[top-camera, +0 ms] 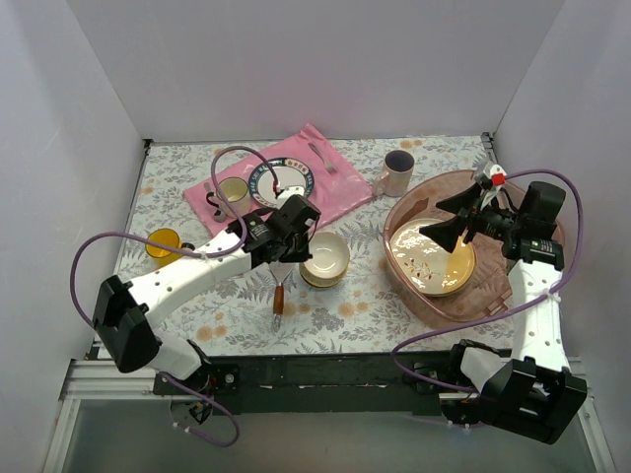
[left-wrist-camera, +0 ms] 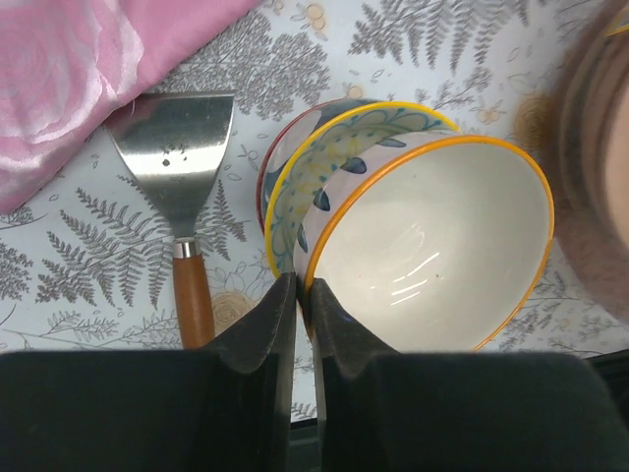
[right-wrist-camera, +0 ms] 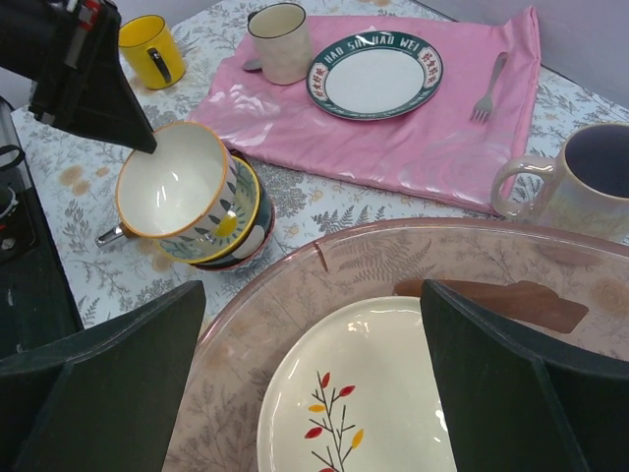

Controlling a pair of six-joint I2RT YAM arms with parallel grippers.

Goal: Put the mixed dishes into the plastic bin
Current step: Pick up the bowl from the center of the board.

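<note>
Left gripper (left-wrist-camera: 300,285) clamped on rim of orange-rimmed cream ceramic bowl (left-wrist-camera: 432,246), topmost of three stacked at centre of table (top-camera: 380,317), right gripper (top-camera: 436,219) spread wide over one round translucent pink plastic bin (right-wrist-camera: 413,228) at right edge, one cream plate (right-wrist-camera: 344,383) inside, one yellow mug (right-wrist-camera: 149,47) near left edge

So the left gripper (top-camera: 304,229) is down at the rim of the cream bowl (top-camera: 326,258) mid-table, with a wooden-handled spatula (top-camera: 279,296) lying just beside the bowl. The right gripper (top-camera: 451,218) hangs over the pink-brown bin (top-camera: 409,202), jaws spread wide, with a cream plate (top-camera: 431,261) already inside. The yellow mug (top-camera: 164,243) sits off left, and the purple-lined mug (top-camera: 397,173) is just behind the bin.
</note>
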